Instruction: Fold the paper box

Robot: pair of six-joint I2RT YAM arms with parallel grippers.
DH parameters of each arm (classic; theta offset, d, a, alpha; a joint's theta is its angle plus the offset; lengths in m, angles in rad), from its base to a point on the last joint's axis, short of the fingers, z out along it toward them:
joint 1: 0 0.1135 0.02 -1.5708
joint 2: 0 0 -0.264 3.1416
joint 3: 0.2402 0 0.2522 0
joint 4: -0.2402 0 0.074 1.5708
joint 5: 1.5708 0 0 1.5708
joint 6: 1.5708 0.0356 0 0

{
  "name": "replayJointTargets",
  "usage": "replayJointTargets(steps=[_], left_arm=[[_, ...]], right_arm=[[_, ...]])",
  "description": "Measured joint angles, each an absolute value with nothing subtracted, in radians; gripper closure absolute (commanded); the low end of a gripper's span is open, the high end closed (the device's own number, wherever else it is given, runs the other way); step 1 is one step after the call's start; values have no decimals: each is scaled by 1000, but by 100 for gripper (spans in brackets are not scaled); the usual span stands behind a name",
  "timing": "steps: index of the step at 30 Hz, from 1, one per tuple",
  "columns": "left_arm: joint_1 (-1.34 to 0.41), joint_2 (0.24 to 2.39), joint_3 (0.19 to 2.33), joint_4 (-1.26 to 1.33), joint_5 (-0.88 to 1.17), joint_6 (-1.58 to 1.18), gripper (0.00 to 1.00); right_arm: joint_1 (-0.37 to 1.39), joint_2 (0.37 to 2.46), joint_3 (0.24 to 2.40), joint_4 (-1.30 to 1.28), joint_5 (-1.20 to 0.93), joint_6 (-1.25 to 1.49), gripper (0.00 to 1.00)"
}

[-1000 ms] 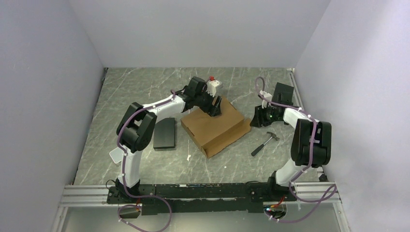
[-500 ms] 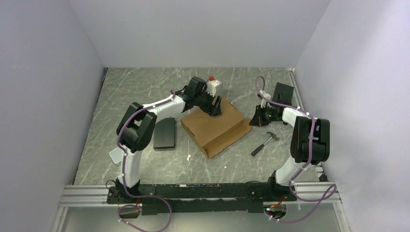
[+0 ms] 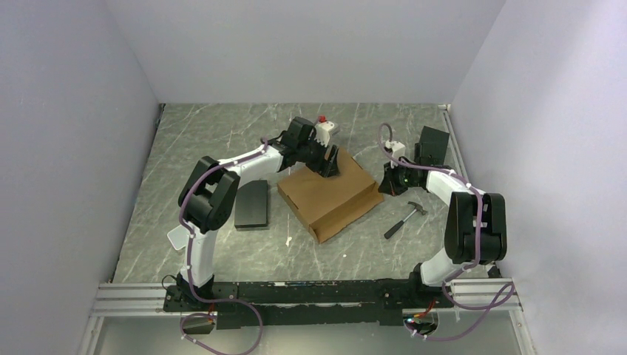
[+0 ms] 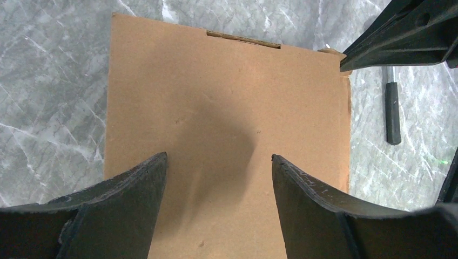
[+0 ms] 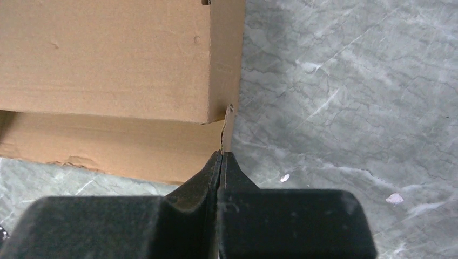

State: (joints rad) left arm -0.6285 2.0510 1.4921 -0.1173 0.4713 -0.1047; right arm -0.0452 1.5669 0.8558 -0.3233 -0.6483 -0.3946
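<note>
The paper box (image 3: 329,194) lies in the middle of the table, brown and flat-topped, its lid down but its front flap still open. My left gripper (image 3: 330,166) hovers over its far corner; in the left wrist view its open jaws (image 4: 219,156) straddle the bare lid (image 4: 227,97) with nothing between them. My right gripper (image 3: 384,185) is at the box's right corner. In the right wrist view its shut tips (image 5: 221,152) touch the edge of a thin side flap (image 5: 228,129) that sticks out from the box (image 5: 108,59). The right gripper's fingers (image 4: 399,38) show at the top right of the left wrist view.
A black block (image 3: 252,204) lies left of the box. A hammer (image 3: 404,220) lies to its right, its handle (image 4: 393,113) in the left wrist view. A black case (image 3: 432,140) stands by the right wall, and a small white and red item (image 3: 325,126) behind the left gripper.
My right gripper has shut and moved left up to the box's right corner. The left arm and the box have not moved.
</note>
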Motion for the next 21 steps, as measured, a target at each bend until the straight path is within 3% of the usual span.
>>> replayJointTargets(steps=[21], left_arm=[[-601, 2060, 1493, -104, 525, -152, 26]], right_arm=[[18, 1540, 846, -336, -572, -487, 100]])
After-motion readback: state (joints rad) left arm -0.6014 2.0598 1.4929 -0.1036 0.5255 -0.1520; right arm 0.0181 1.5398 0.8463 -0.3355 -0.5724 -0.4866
